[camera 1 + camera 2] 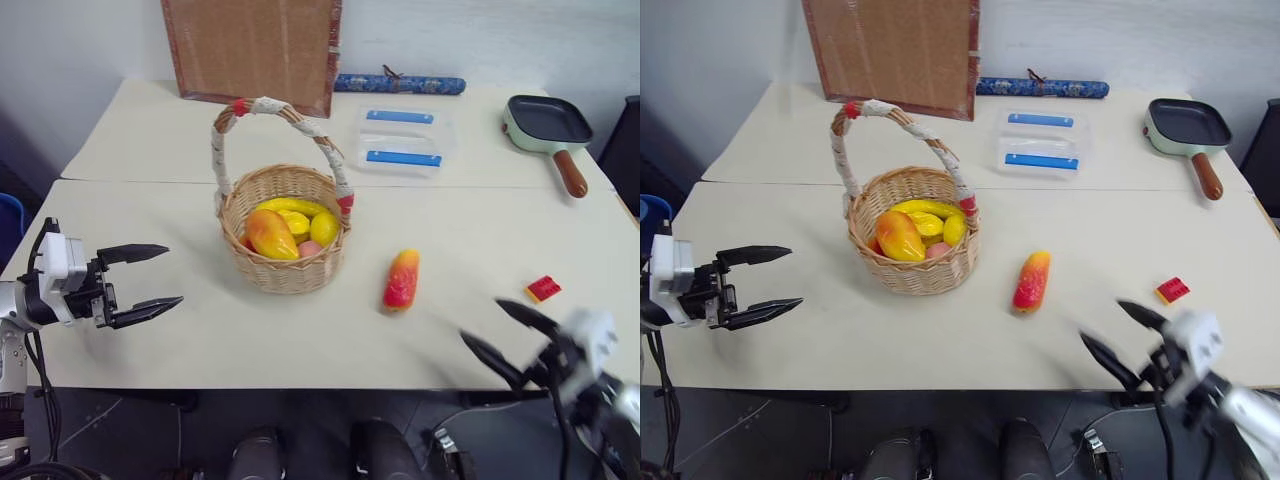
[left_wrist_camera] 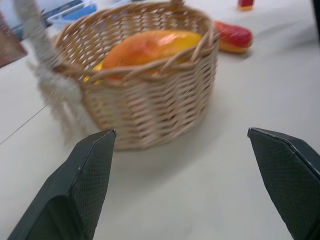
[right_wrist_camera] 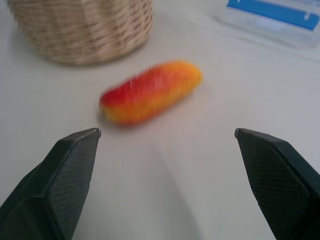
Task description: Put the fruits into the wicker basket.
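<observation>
The round wicker basket [image 1: 283, 235] stands mid-table, its arched handle [image 1: 268, 108] wrapped in white cloth with red bands. Inside lies the plump yellow-orange mango [image 1: 270, 234] among other yellow toy fruit. The slim red-to-orange fruit [image 1: 402, 279] lies on the table just right of the basket. My left gripper [image 1: 147, 276] hovers open and empty to the left of the basket, fingers pointing toward it. Over the table's front right edge, my right gripper [image 1: 495, 328] is open and empty, aimed at the slim fruit [image 3: 150, 92].
A clear plastic box with blue clips [image 1: 401, 140] sits behind the basket. A green pan [image 1: 546, 124] is at the back right, a brown board [image 1: 255, 48] leans on the wall, and a small red brick [image 1: 543, 288] lies near the right edge.
</observation>
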`<act>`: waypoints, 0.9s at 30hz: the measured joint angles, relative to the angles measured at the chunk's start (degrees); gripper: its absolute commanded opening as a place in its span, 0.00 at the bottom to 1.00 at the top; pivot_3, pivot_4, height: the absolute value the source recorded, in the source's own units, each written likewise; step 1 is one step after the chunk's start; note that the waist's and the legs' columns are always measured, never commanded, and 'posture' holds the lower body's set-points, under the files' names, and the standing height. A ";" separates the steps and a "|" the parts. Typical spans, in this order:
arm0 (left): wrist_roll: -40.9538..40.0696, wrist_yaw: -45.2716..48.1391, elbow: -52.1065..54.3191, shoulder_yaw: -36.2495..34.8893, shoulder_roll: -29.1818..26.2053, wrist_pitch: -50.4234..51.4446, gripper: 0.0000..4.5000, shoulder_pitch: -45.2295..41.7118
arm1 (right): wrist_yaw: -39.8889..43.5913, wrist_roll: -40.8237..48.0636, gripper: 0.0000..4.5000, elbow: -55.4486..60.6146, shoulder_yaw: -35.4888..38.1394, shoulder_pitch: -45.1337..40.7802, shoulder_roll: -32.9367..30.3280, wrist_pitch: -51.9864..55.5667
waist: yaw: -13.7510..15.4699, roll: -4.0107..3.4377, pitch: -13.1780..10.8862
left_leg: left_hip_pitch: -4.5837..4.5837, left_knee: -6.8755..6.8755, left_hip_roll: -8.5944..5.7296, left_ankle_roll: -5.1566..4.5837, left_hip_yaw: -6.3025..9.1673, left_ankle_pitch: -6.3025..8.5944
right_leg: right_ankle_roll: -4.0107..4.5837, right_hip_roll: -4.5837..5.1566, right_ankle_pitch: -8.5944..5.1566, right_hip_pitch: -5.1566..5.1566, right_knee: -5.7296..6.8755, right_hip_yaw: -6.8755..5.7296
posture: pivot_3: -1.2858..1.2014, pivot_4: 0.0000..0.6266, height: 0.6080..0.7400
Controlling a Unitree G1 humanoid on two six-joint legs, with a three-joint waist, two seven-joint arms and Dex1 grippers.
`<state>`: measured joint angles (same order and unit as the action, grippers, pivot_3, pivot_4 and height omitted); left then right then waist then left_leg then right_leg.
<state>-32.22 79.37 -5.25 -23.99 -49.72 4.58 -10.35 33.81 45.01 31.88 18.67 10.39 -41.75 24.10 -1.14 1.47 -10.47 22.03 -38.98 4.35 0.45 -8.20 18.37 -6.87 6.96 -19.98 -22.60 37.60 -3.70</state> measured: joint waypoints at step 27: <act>-6.77 -8.57 20.39 -2.27 1.21 9.86 1.00 9.70 | -14.30 1.86 0.46 -9.58 -14.14 -34.13 7.53 50.17 | -0.46 -0.01 0.00 | 0.38 0.01 -0.10 -0.01 -0.17 0.18 | 0.01 -0.29 -0.01 -0.41 -0.15 0.12 | 0.52 0.24 1.00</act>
<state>-38.99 70.81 15.13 -26.26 -48.51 14.44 -0.66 19.51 46.87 22.30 4.53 -23.74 -34.22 74.27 -1.60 1.46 -10.46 22.41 -38.97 4.25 0.44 -8.37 18.56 -6.86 6.67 -19.99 -23.02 37.46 -3.58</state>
